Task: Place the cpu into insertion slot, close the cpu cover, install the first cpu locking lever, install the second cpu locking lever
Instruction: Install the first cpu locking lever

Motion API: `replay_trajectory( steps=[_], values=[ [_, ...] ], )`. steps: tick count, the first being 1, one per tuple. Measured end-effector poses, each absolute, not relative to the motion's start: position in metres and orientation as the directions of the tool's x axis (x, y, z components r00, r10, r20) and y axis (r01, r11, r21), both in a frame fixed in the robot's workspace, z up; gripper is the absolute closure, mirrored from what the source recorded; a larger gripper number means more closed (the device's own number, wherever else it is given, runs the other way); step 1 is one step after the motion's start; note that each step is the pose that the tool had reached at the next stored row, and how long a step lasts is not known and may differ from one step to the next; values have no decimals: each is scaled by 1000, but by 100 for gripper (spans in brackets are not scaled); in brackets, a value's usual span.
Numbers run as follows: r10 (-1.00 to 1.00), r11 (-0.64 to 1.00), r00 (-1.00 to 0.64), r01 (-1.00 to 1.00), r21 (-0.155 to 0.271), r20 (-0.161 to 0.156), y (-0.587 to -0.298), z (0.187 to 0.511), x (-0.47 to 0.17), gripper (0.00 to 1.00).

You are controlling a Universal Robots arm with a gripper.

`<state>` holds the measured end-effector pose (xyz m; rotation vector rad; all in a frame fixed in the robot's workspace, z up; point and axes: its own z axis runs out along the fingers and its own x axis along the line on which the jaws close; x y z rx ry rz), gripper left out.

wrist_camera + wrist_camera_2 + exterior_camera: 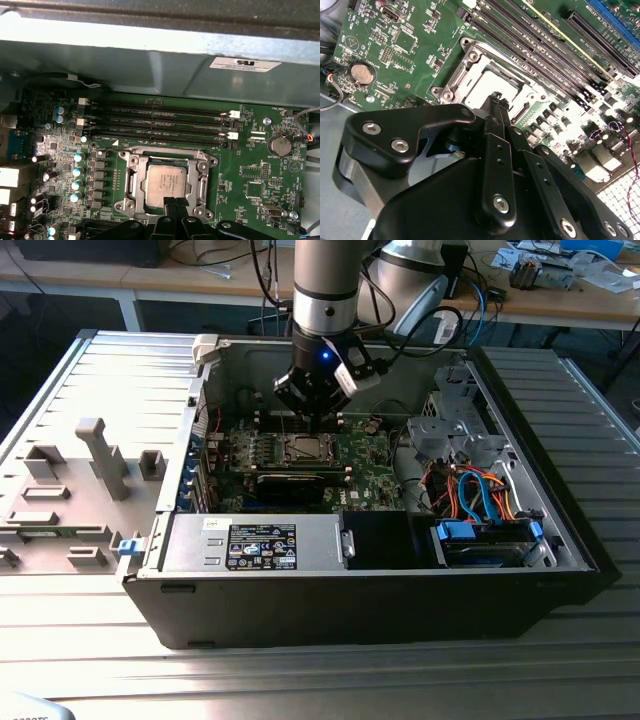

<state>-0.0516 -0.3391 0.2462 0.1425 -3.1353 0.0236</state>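
The cpu (167, 180) lies flat in the insertion slot (134, 180), lower centre of the first wrist view, framed by the cpu cover (167, 161), which looks already lowered around it. The gripper (175, 204) hangs just over the chip's near edge, its fingers (496, 107) drawn narrow together and holding nothing. I judge placing is done and the cover or lever step is in hand; the next move calls for a fine, light touch. Counted: one chip, one socket, one cover, eight memory slots (160, 125).

The exterior view looks down from high in front; both wrist views sit close over the insertion slot (167, 182).
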Motion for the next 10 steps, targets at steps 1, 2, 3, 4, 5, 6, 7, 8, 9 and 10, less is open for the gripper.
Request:
replay_trajectory(
  steps=[1, 2, 3, 4, 5, 6, 7, 8, 9, 10],
  values=[
    [-91, 996, -996, -91, -15, 4, -339, 246, -52, 89],
    [-91, 996, -996, -91, -15, 4, -339, 246, -52, 89],
    [-91, 996, -996, -91, -15, 4, -339, 246, -52, 89],
    [-91, 996, -996, -91, -15, 4, -339, 246, -52, 89],
    [-91, 996, -996, -91, -15, 4, -339, 247, -52, 89],
    [-91, 996, -996, -91, -15, 4, -339, 247, -52, 89],
    [-91, 996, -996, -91, -15, 4, -339, 247, -52, 89],
    [-91, 996, -996, -91, -15, 4, -339, 247, -52, 89],
    [-91, 996, -996, -91, -15, 4, -339, 247, -52, 89],
    [-91, 996, -996, -91, -15, 4, -339, 251, -52, 89]
  ],
)
